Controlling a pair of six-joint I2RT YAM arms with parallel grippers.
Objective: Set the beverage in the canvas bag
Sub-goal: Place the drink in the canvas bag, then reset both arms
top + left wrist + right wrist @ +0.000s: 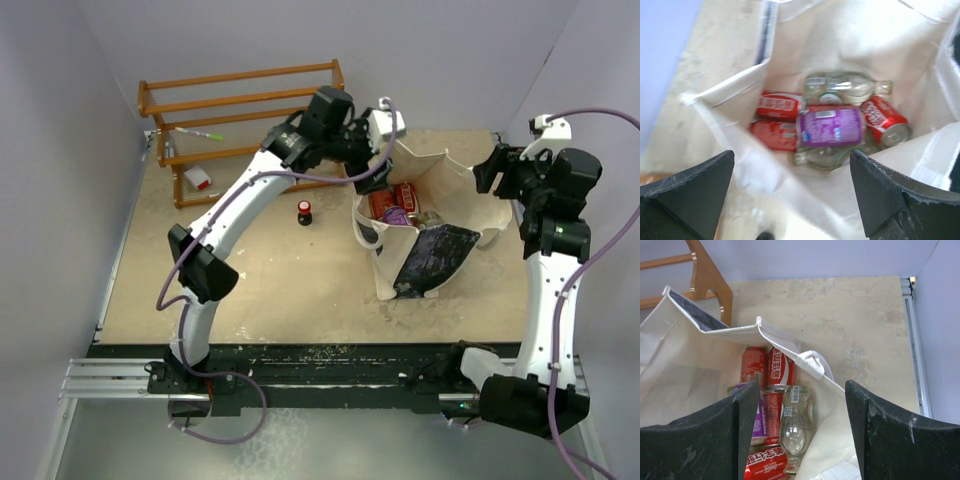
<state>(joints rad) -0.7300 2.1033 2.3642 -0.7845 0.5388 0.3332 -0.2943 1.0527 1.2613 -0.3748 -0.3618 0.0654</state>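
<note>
Over the canvas bag (445, 170): my left gripper (791, 155) hangs above the bag's open mouth, jaws spread as wide as they go and holding nothing. Inside the bag, a purple can (831, 126) lies on top of red cola cans (777, 106) and clear glass bottles (845, 86). My right gripper (801, 385) sits at the bag's right rim, jaws partly apart, nothing visibly clamped between them. I judge the drop done and the step in hand a retreat: the next move calls for lifting the left arm straight up, clear of the bag's rim and strap. A small red-capped bottle (304, 212) stands on the counter (260, 280) left of the bag.
</note>
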